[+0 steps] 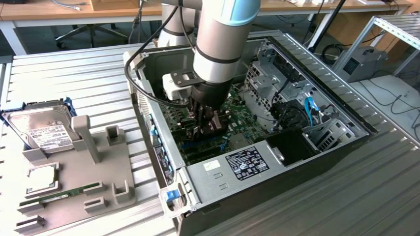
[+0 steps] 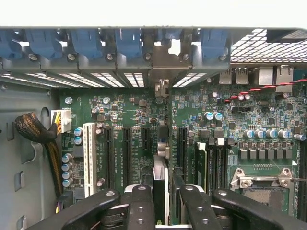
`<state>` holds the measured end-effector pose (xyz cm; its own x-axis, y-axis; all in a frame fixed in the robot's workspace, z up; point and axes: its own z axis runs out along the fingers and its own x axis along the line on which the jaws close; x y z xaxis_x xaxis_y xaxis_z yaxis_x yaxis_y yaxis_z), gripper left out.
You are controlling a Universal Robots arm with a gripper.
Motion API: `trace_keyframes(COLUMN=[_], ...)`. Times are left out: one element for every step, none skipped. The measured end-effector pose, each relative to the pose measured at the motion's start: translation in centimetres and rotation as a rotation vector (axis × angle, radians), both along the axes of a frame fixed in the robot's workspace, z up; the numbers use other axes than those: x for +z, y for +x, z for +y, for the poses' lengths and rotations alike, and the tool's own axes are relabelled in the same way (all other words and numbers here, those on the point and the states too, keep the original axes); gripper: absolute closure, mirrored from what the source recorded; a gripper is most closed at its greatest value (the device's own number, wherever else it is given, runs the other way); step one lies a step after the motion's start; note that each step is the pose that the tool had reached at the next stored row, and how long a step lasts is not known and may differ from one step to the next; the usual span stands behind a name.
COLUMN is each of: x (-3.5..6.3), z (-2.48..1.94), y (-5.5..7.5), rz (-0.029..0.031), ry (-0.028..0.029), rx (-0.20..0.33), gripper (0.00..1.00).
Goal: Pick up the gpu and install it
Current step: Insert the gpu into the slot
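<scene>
Wrist view: my gripper (image 2: 162,203) is partly closed, fingers (image 2: 140,206) clamping the top edge of the gpu (image 2: 160,143), held edge-on and upright over the motherboard (image 2: 124,115), among its slots. In the exterior view the gripper (image 1: 203,129) is deep inside the computer case (image 1: 262,162). I judge the card light, stiff, fragile; best gripped by board edge, off the fan. Hard drive (image 1: 43,130) lies on the far left.

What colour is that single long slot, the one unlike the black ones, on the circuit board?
White; the slot on the green motherboard shows best in the wrist view.
</scene>
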<state>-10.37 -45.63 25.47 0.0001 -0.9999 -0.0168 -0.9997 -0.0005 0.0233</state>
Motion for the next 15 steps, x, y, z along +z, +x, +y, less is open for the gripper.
trace_keyframes(x=[-0.06, -0.04, -0.04, 0.0, 0.0, 0.0, 0.01, 0.02, 0.14, 0.38, 0.69, 1.14, 1.59, 2.31, 2.7], z=[0.01, 0.01, 0.01, 0.0, 0.0, 0.0, 0.0, 0.0, -0.01, 0.0, 0.0, 0.03, 0.08, 0.19, 0.26], y=[0.0, 0.0, 0.0, 0.0, 0.0, 0.0, 0.0, 0.0, 0.0, 0.0, 0.0, 0.0, 0.0, 0.0, 0.0], rz=[-0.0008, -0.0004, -0.0004, 0.0, 0.0001, 0.0, 0.0001, 0.0002, 0.0003, 0.0, -0.0002, -0.0004, -0.0005, -0.0004, -0.0004], ry=[0.0014, 0.0008, 0.0006, 0.0, -0.0001, 0.0, -0.0008, -0.0016, -0.0028, -0.0026, -0.0026, -0.0026, -0.0027, -0.0038, -0.0045], rx=[0.0, 0.0, 0.0, 0.0, 0.0, 0.0, 0.0, 0.0, 0.0, 0.0, 0.0, 0.0, 0.0, 0.0, 0.0], gripper=[0.73, 0.73, 0.67, 0.67, 0.61, 0.55, 0.55, 0.55, 0.55, 0.55, 0.55, 0.55, 0.55, 0.55, 0.55])
